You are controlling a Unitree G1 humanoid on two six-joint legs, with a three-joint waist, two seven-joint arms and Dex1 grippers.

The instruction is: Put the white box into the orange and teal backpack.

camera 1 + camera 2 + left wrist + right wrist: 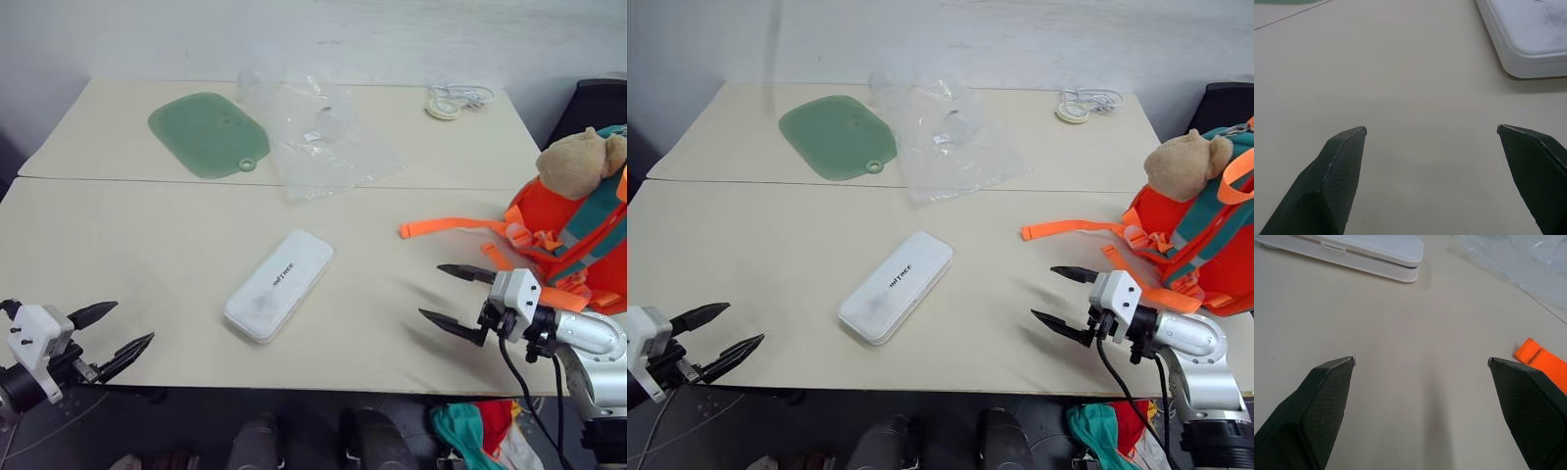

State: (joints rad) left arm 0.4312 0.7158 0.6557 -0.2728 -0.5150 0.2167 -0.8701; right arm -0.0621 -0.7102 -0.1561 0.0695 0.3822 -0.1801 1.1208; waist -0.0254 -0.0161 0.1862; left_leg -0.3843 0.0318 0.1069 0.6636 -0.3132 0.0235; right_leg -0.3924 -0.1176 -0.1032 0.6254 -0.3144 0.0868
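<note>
the white box lies flat and untouched in the middle of the near table, turned on a slant with its far end toward one o'clock. the left gripper hangs at the near edge around eight o'clock from the box, fingers spread wide and empty, and the right gripper sits at about four o'clock from it, fingers just as wide, nothing between them. the orange and teal backpack stands at the table's right edge, roughly three o'clock from the box, with a plush toy perched on top and one orange strap trailing across the tabletop toward the box.

my worry is the box itself: it's long, flat and smooth-looking (hard to get fingers under), so a pinch across its width could slip or push it along the table instead of lifting it. a grab at one end would likely let the other end droop. the trailing strap lies right on the path to the backpack and could snag a finger or get dragged. i can't tell from here whether the backpack's mouth is open, and it sits close to the edge, so a shove might tip it off.

room is good around the box on every side. the green mat, clear plastic bag and coiled white cable all sit well back toward twelve o'clock, out of the way.
</note>
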